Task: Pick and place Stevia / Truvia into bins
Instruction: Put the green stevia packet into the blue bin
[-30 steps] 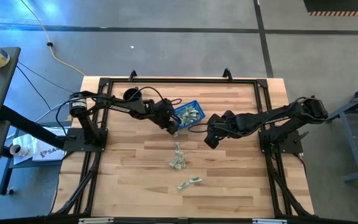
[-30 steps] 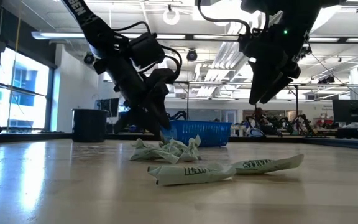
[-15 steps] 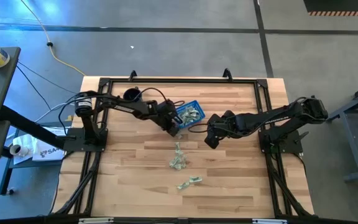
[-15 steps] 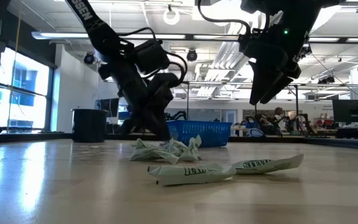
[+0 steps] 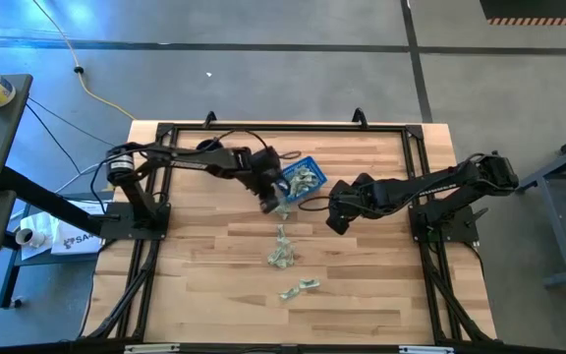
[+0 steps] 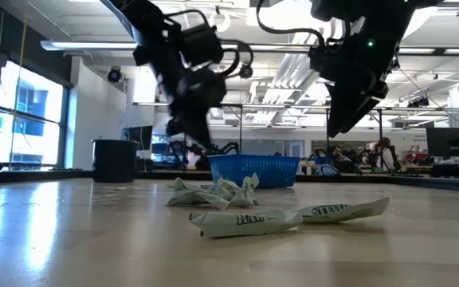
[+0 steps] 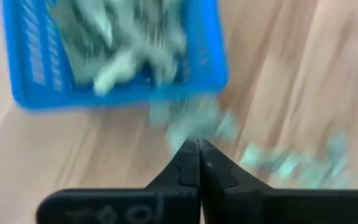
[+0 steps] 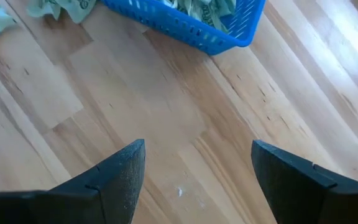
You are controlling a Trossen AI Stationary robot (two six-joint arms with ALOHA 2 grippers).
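The blue basket [image 5: 301, 180] stands on the table at the far middle, with several pale green packets [image 8: 197, 7] inside. More packets lie on the wood nearer the front: a crumpled heap [image 5: 281, 251] and a pair [image 6: 285, 217]. My left gripper [image 7: 197, 149] is shut and hangs above the table just in front of the basket's near left corner. A blurred packet [image 7: 188, 121] shows just past its tips. My right gripper [image 8: 197, 168] stands open above bare wood, right of the basket, with nothing between its fingers. My left gripper points down at the table beside the basket. A pale green packet shows right off its shut fingertips [image 7: 188, 163], but the view is blurred. I cannot tell whether the tips hold or touch it.
A black round cup [image 5: 205, 150] stands at the far left, behind the left arm. The black frame rails [image 5: 283, 128] run along the table's edges. Bare wood lies between the basket and the right gripper.
My left gripper has risen a little beside the basket's near left corner to about the height of the basket's rim. The packets on the table lie as before. My right gripper has kept still.
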